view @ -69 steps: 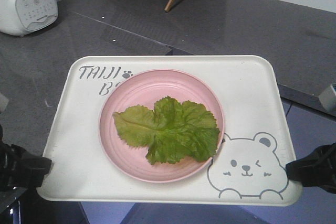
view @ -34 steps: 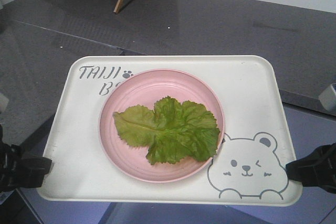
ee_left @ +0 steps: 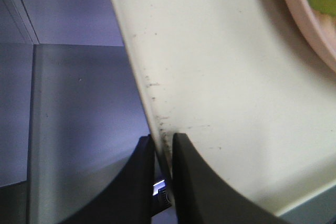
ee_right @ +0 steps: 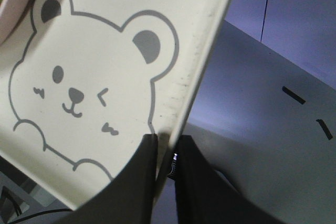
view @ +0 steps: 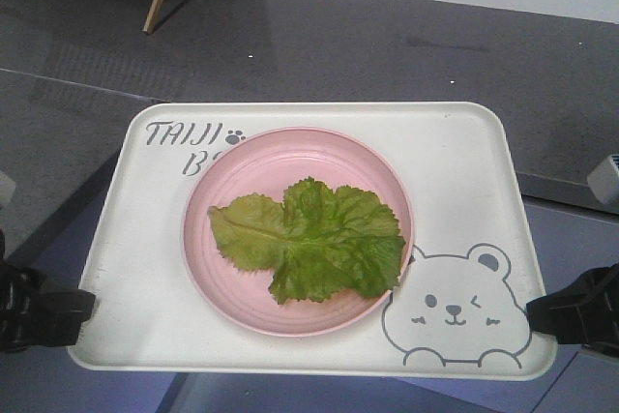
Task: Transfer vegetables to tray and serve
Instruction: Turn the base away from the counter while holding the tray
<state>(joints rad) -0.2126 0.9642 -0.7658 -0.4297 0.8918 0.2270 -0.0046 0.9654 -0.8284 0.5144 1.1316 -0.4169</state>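
1. Two tools carry the load: the left tool [ee_left: 163,144] is closed narrow on the near left rim of the tray [view: 464,171], with the rim pinched between its fingers.
2. At the opposite side, the right tool [ee_right: 167,142] clamps the near right rim the same way, just beside the bear drawing [view: 455,311].
3. Between the two tools, one lettuce leaf [view: 319,239] lies flat on a round pink plate [view: 242,171] that sits on the tray. The leaf touches the plate, not the tray's own floor.
4. Transfer looks done as far as this leaf goes. No other leaves are in view.
5. Serving looks to be the part left. Both wrist views show open space under the rim, so the tray appears held clear of the grey surface [view: 387,36] beyond the tools.
6. What remains, by this reading, is to keep the tray level and set it down. No serving spot can be picked out.
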